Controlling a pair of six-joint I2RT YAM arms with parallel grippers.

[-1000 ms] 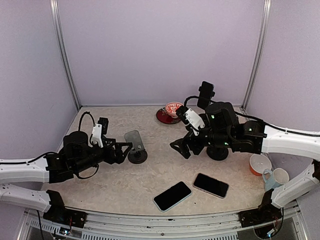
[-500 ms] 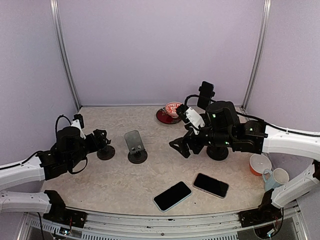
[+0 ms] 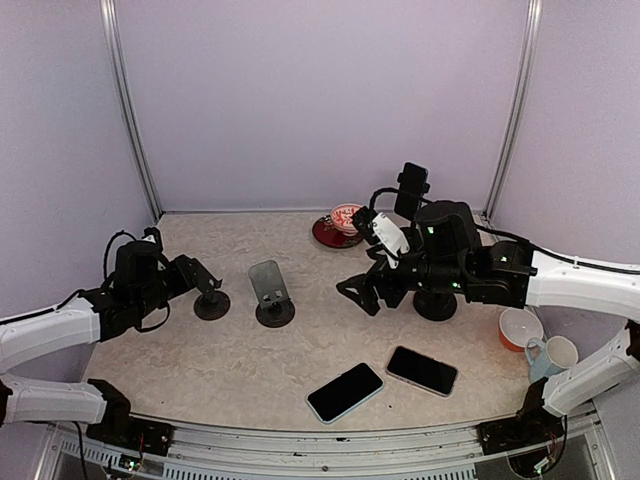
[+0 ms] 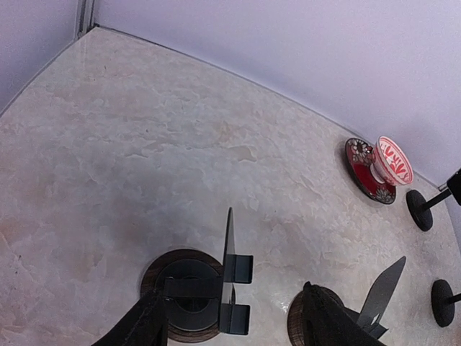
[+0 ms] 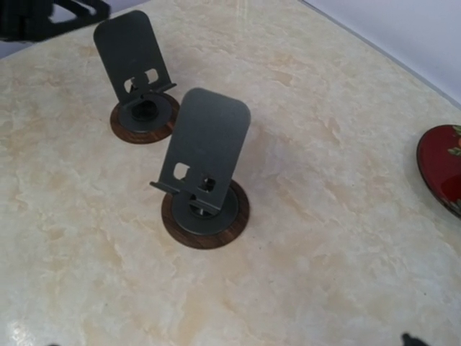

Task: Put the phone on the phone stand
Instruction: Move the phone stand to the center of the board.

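Two dark phones lie flat near the front edge, one (image 3: 345,392) left of the other (image 3: 422,370). Two grey phone stands on round wooden bases stand left of centre: the left stand (image 3: 211,303) (image 4: 189,294) (image 5: 137,79) and the right stand (image 3: 271,296) (image 5: 205,169). My left gripper (image 3: 203,276) (image 4: 230,328) hangs open just behind and above the left stand, whose base lies below its fingers (image 4: 140,328); it grips nothing. My right gripper (image 3: 358,293) is open and empty, to the right of the right stand. Only the edges of two fingertips show in the right wrist view.
An empty black phone (image 3: 411,190) stand is at the back. A red-and-white cup (image 3: 346,216) (image 4: 392,160) stands on a red saucer (image 3: 326,235) near the back wall. An orange cup (image 3: 520,328) and a white mug (image 3: 558,352) are at the right edge.
My left arm has drawn back to the left, uncovering the left stand, and its jaws have narrowed. The right arm has barely moved.
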